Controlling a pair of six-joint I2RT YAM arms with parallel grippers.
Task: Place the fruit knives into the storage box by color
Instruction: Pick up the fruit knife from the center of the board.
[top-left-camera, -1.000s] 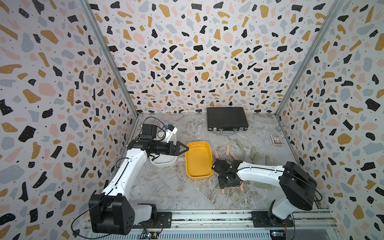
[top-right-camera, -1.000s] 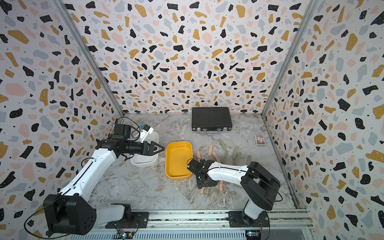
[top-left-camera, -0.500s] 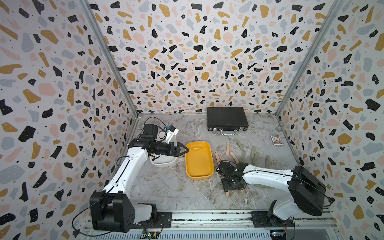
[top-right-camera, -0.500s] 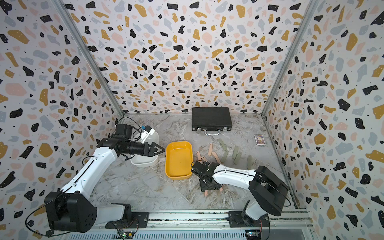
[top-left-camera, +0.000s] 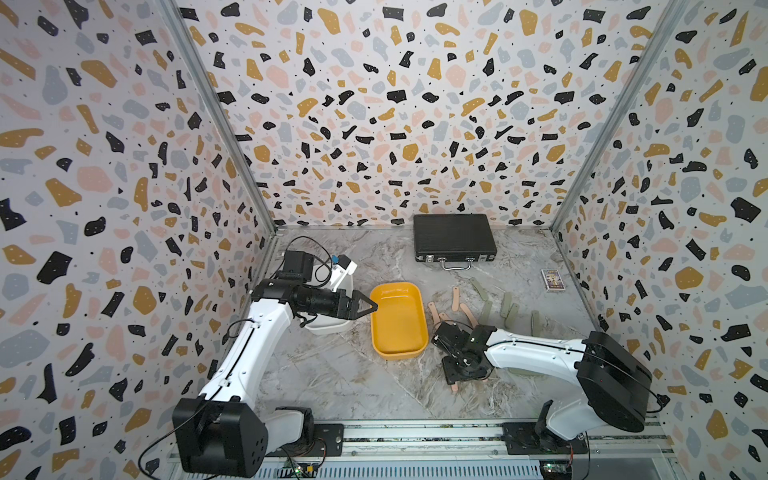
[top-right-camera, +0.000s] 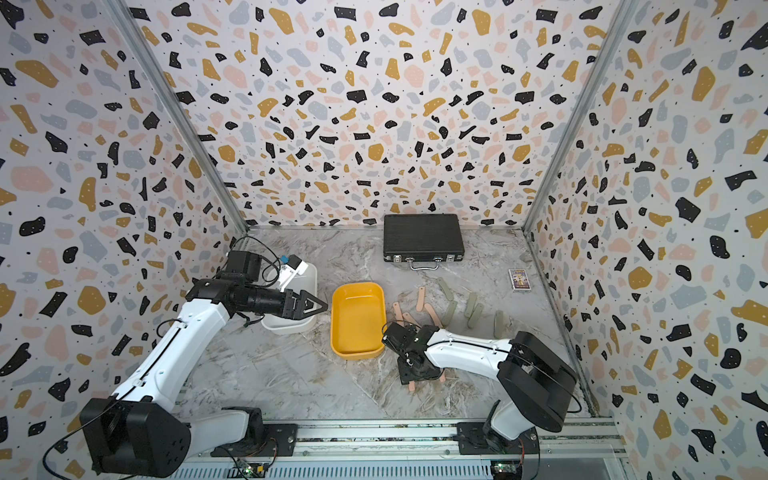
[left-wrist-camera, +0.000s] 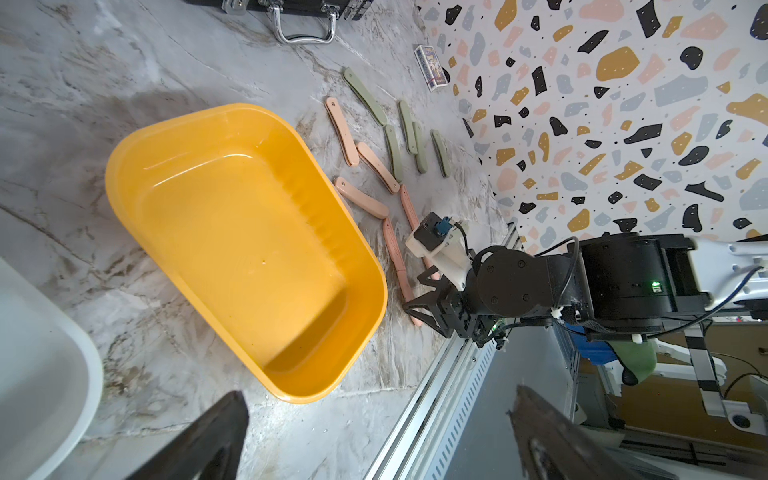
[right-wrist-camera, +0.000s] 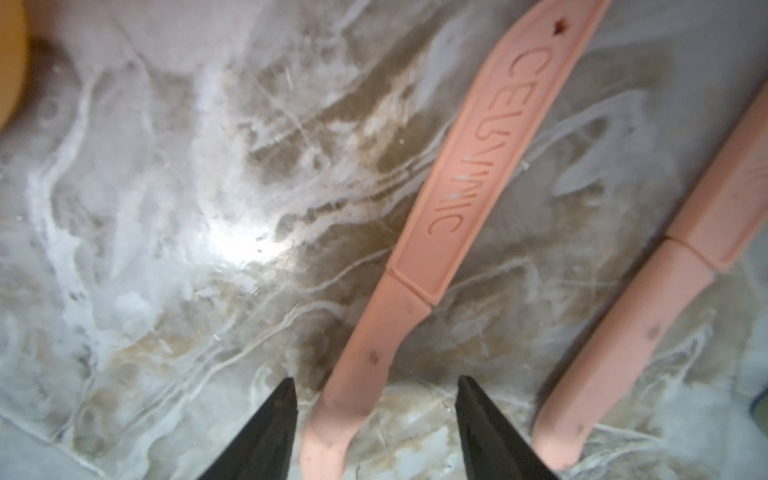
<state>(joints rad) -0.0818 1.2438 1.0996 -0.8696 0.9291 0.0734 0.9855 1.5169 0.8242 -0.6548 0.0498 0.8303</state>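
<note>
Right wrist. A: right end effector (right-wrist-camera: 376, 379) spread astride pink knife (right-wrist-camera: 449, 199), flat on worktop (right-wrist-camera: 166, 208) near yellow tub (top-left-camera: 399, 324).
B: Risk: thin casing may skid away when squeezed; contact probably absent.

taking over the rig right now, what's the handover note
Left gripper open, empty, over the white tub near the yellow tub.
Right gripper open, low over the table, jaws either side of a pink knife, not closed.
The pink knives and green knives lie on the table, right of the yellow tub.
Yellow tub empty; white tub mostly hidden by the arm.
Left: every visible knife.
</note>
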